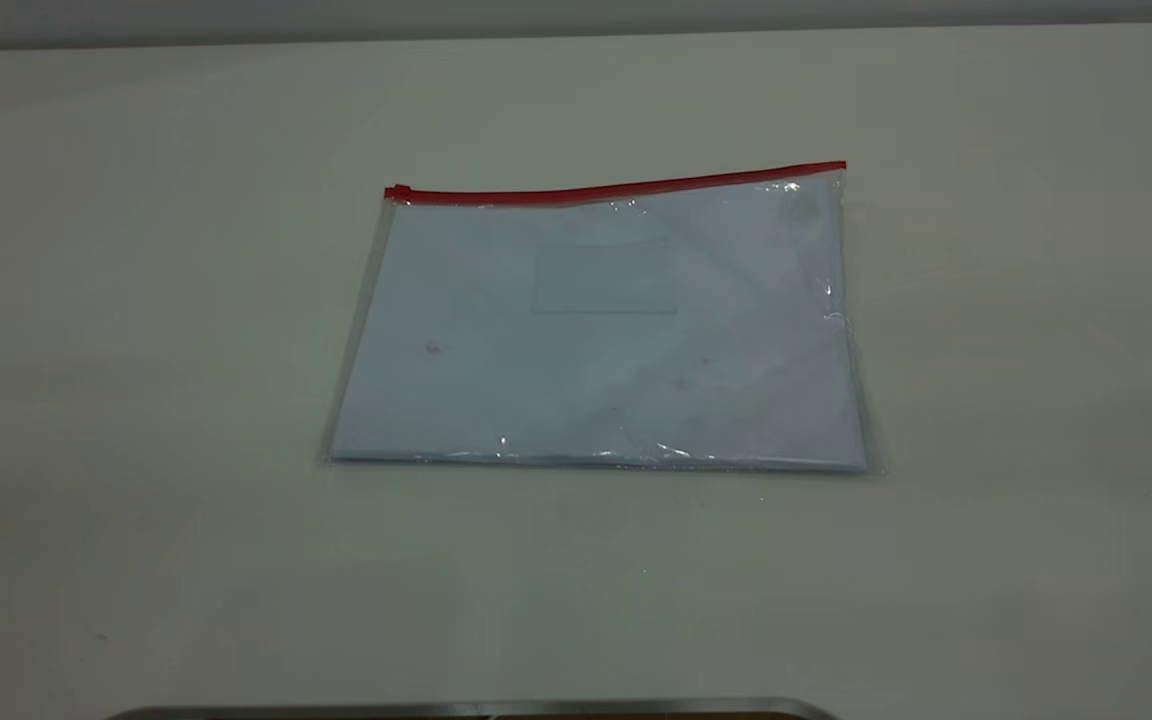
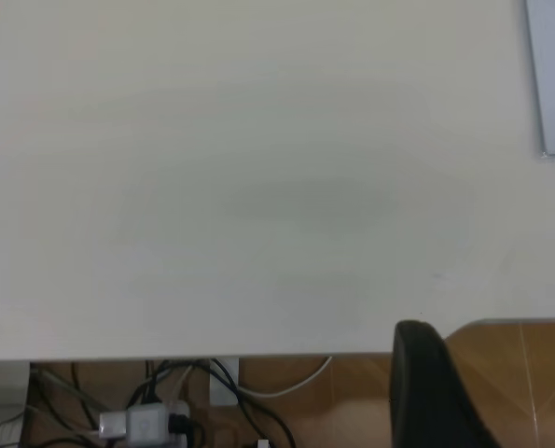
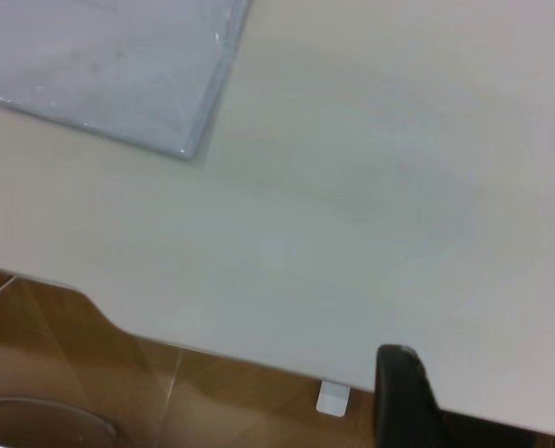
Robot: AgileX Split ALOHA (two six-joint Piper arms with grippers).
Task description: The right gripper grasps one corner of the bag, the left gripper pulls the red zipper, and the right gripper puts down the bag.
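Observation:
The bag lies flat in the middle of the white table, with pale blue-white sheets inside. The red zipper runs along its far long edge, and its slider tab sits at the left end. Neither arm shows in the exterior view. My left gripper hangs over the table's edge, open and empty, and only one edge of the bag shows there, far from it. My right gripper is also at the table's edge, open and empty, with a corner of the bag well away from it.
The white table spreads widely around the bag. A metal rim shows at the near edge. Under the table edge are cables and a plug and brown wooden floor. A small white block sits below the edge.

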